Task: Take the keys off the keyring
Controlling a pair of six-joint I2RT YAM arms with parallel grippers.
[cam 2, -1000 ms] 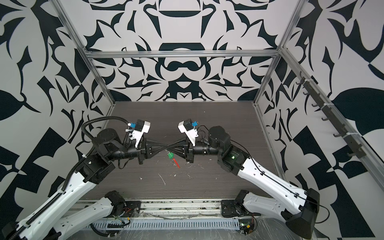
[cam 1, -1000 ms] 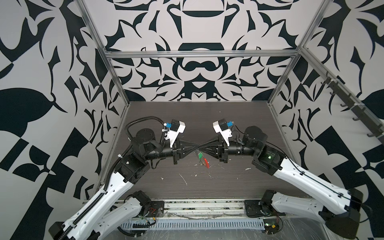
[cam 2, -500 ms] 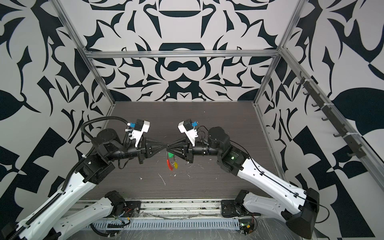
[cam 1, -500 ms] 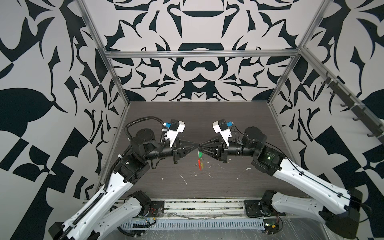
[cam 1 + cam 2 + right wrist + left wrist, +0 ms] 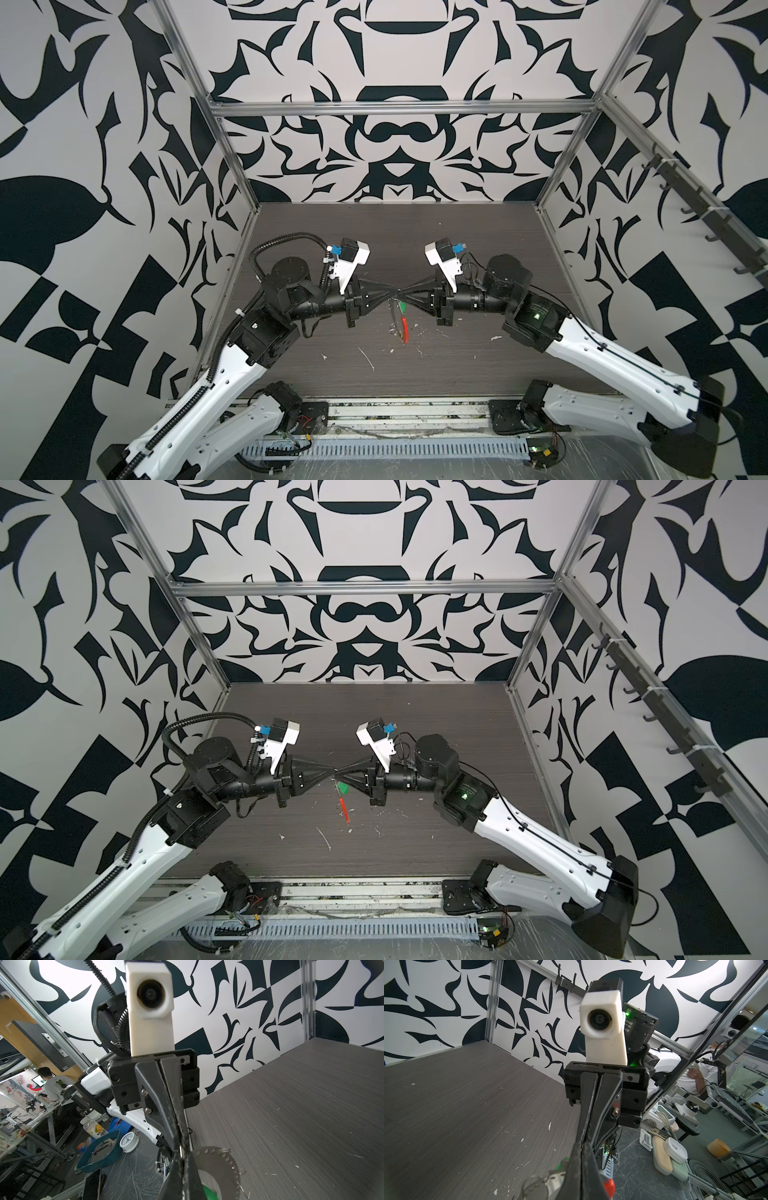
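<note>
While it hangs midair: keyring (image 5: 220, 1157) dangles above the table (image 5: 457, 365), green key (image 5: 343, 788) attached.
Right gripper (image 5: 402, 291): pinching the ring.
Left gripper (image 5: 392, 293): closed on it, holding it up.
Handling: light, slippery wire; hold key's body.

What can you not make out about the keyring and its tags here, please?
Thin silver wire ring: too small in both top views, hidden where the left gripper and right gripper meet.
Green plastic tag: cut off by the frame edge in the right wrist view, blurred in the left wrist view.
Yellow plastic tag: not distinguishable in any view.
</note>
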